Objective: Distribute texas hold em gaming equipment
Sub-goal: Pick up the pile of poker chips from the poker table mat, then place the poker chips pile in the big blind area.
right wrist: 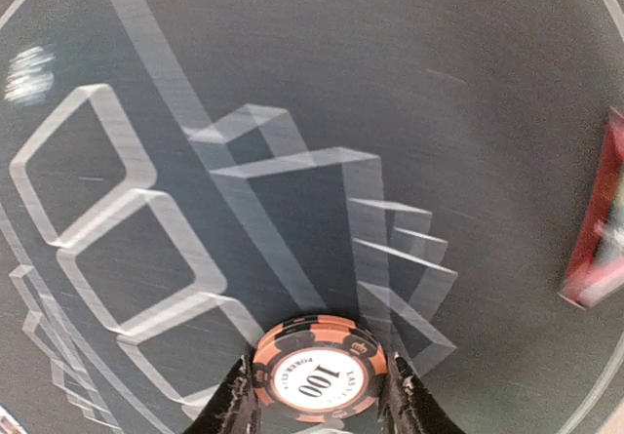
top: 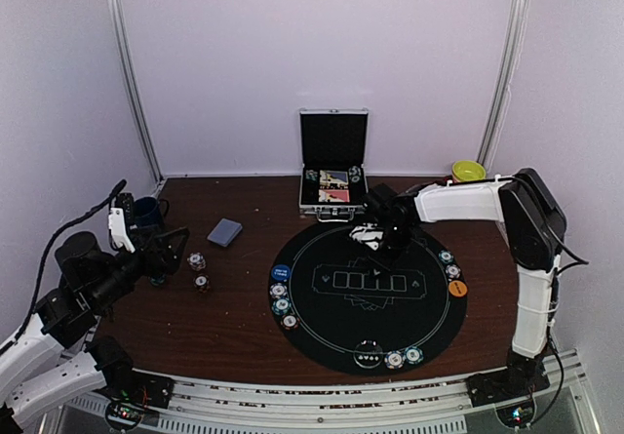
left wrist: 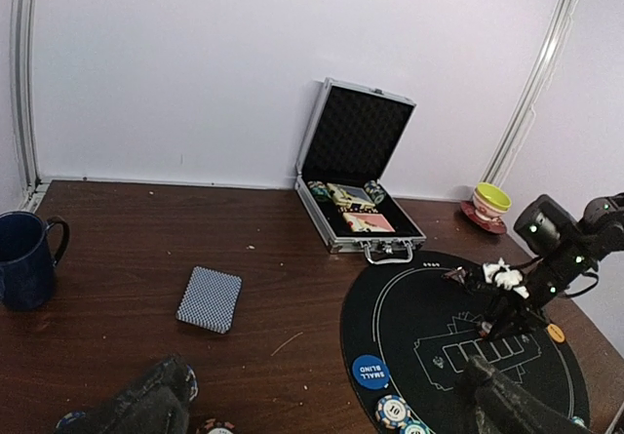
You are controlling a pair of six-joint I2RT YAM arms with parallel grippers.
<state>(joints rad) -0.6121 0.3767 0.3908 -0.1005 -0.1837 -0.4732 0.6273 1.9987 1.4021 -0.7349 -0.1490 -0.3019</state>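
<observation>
My right gripper (top: 394,239) is over the far middle of the round black mat (top: 331,332). In the right wrist view it (right wrist: 320,400) is shut on a red 100 poker chip (right wrist: 320,368), held flat between both fingers above the printed card boxes. My left gripper (top: 172,256) is open and empty on the left of the table; in its wrist view it (left wrist: 324,371) has nothing between the fingers. A grey-blue deck of cards (top: 224,231) (left wrist: 210,298) lies ahead of it. Two loose chips (top: 199,270) lie beside it.
Chip stacks (top: 281,299), (top: 449,263), (top: 403,358), a blue button (top: 282,272) (left wrist: 370,370) and an orange button (top: 458,288) ring the mat. The open silver case (top: 333,176) (left wrist: 356,185) stands behind it. A dark blue mug (top: 146,212) (left wrist: 21,258) is far left, a yellow-green cup (top: 468,171) far right.
</observation>
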